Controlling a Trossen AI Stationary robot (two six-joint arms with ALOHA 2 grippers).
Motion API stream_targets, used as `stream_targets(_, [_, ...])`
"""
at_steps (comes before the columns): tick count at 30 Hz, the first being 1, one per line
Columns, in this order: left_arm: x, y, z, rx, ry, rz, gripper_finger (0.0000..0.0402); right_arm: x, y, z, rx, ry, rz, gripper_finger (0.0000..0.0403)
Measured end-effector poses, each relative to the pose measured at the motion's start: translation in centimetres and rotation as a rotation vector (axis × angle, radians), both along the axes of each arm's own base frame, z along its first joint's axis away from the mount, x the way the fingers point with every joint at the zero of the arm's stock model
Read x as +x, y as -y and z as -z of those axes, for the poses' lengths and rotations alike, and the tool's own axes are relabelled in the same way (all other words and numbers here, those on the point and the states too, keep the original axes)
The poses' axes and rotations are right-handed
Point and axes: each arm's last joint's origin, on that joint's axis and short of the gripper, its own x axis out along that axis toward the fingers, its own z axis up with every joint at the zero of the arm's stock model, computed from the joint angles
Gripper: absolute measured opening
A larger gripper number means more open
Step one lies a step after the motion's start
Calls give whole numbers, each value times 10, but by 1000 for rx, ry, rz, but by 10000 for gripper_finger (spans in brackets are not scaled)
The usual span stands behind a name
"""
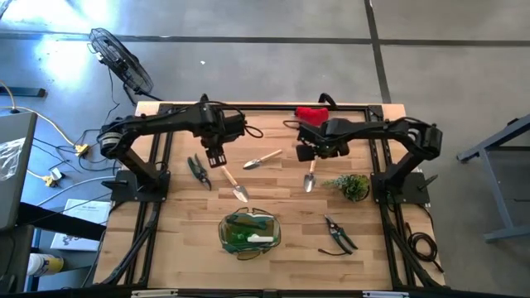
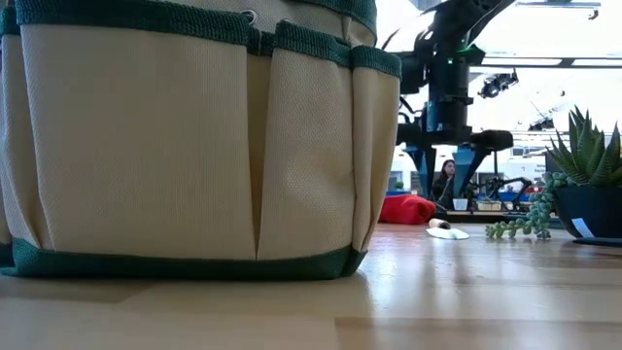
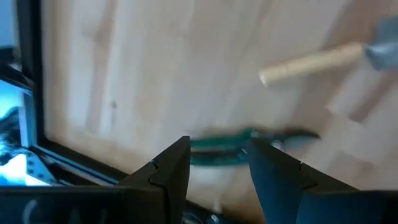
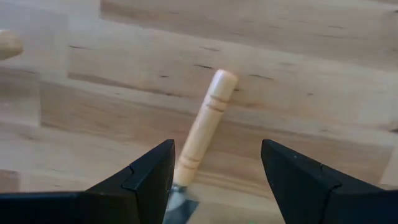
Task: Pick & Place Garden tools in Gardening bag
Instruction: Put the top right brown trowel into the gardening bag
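Note:
My left gripper hangs open above the table. Past its fingers the green-handled shears lie flat, and a wooden-handled trowel lies beside them. My right gripper is open and points down over another trowel. That trowel's wooden handle shows between the fingers, untouched. A third wooden-handled tool lies between the arms. The gardening bag stands upright near the front edge. The red bundle lies at the far edge.
A small potted plant stands right of the right gripper's trowel. Black pruning shears lie near the front right. The table's black frame rails run along both sides. Bare wood lies between the bag and the tools.

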Motion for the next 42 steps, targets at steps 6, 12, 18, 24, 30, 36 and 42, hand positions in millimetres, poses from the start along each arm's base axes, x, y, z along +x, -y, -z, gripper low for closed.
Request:
stream_targets(6, [3,-3,15,83,14,-5,152,3,-3,0,18,30,67,231])
stream_targets(12, [-5,-1,39,87,-54,-29,152,2,-1,0,24,36,132,231])
stream_targets(18, [-22,4,60,85,-69,-27,152,2,-1,0,24,36,148,231])
stream_targets(24, [-33,7,63,96,-7,-30,152,-3,1,5,21,16,162,231])
stream_targets(30, [-37,9,61,102,33,-32,152,-7,4,13,24,20,179,231])
stream_targets(36, [-33,8,61,108,74,-25,152,-5,6,24,30,25,182,231])
stream_targets(42, [-31,8,61,95,86,-7,152,5,8,50,96,-11,167,231])
